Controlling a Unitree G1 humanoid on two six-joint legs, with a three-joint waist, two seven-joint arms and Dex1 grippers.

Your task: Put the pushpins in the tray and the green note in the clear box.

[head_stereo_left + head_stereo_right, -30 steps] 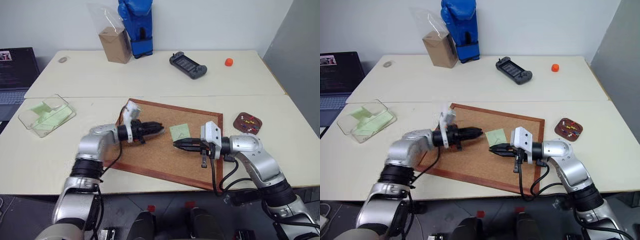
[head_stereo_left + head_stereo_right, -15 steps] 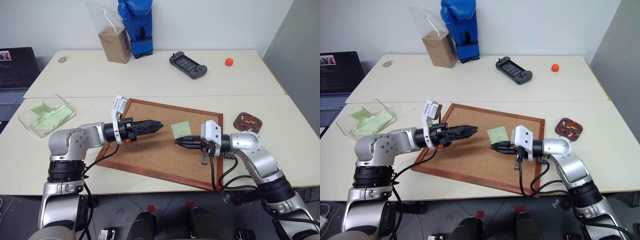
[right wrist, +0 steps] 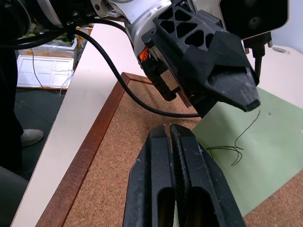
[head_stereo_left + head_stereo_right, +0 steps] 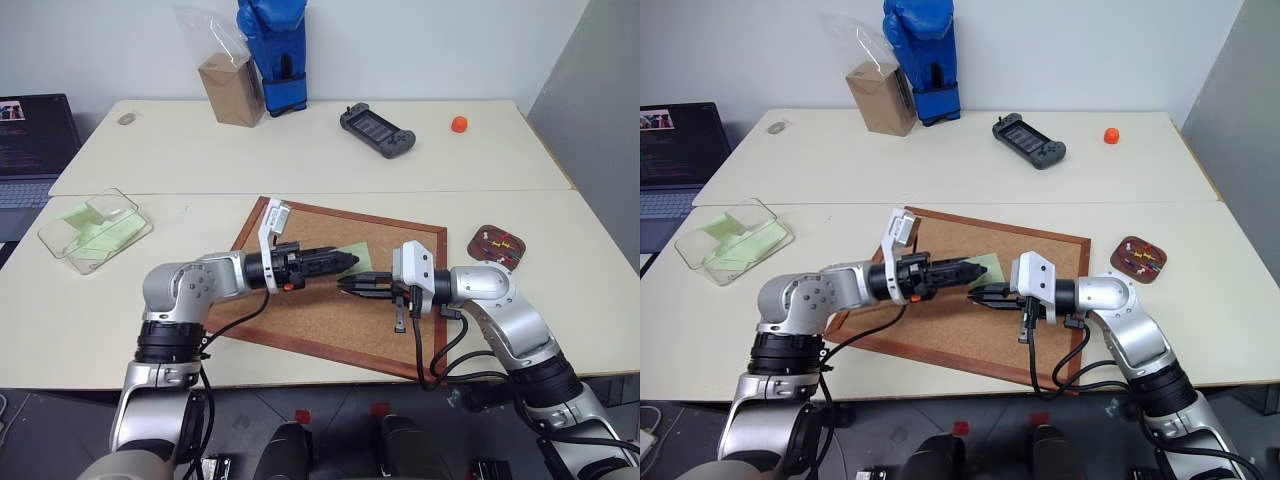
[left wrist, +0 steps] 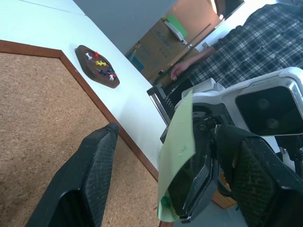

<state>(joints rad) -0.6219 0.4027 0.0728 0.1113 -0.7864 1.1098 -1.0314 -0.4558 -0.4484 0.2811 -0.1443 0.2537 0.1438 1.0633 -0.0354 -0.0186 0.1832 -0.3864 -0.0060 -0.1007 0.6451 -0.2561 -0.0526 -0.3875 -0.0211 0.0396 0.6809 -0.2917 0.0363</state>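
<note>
Above the cork board (image 4: pixel 300 300) the left gripper (image 4: pixel 350 261) and right gripper (image 4: pixel 343 286) meet tip to tip, the green note (image 4: pixel 352 254) between them; no free lane remains there. The bare near table (image 4: pixel 60 320) strip is open toward the clear box (image 4: pixel 95 230), which already contains green slips. The tray (image 4: pixel 497 244) with pushpins (image 4: pixel 493 240) lies just beside the board's right edge. At the far side stand a cardboard box (image 4: pixel 229 88), blue boxing glove (image 4: pixel 271 45), handheld game console (image 4: pixel 376 130) and small orange object (image 4: pixel 458 124).

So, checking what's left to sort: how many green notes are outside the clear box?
1: the green note, held raised above the cork board by the shut right gripper, facing the open left gripper. Slips inside the clear box excluded.
</note>
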